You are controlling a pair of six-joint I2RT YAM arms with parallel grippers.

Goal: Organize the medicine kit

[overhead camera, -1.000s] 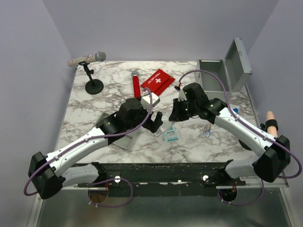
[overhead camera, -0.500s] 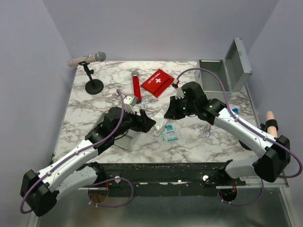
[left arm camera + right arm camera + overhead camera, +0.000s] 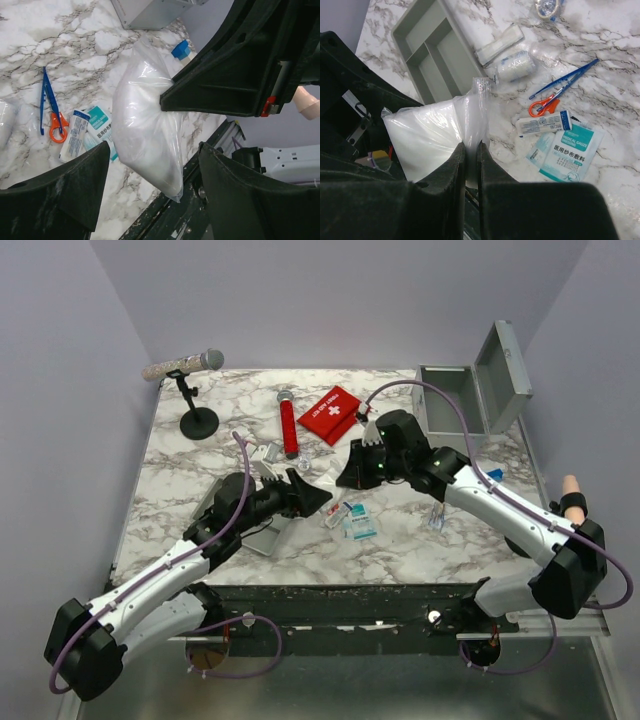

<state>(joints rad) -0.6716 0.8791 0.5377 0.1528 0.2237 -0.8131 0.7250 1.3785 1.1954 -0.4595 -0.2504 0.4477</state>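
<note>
Item by item, from your largest piece down:

- Marble table point(image 3: 170, 470): carries everything listed.
- Medicine kit point(image 3: 445, 380): at the table's far right corner, lid swung up and open.
- Grey tray point(image 3: 420, 50): on the near left of the table, partly under your left arm, compartments bare.
- Clear plastic bag point(image 3: 430, 140): hangs off the table at mid-table, pinched at its top edge.
- Red pouch point(image 3: 333, 412): lies flat, far centre.
- Teal gauze packets point(image 3: 570, 150): flat on the table, near centre.
- Blue tweezers with orange loop point(image 3: 555, 95): just beside the packets.
- Right fingers point(image 3: 451, 170): closed tight on the bag's top strip.
- Left fingers point(image 3: 65, 190): spread wide, gripping nothing, facing the hanging bag.
</note>
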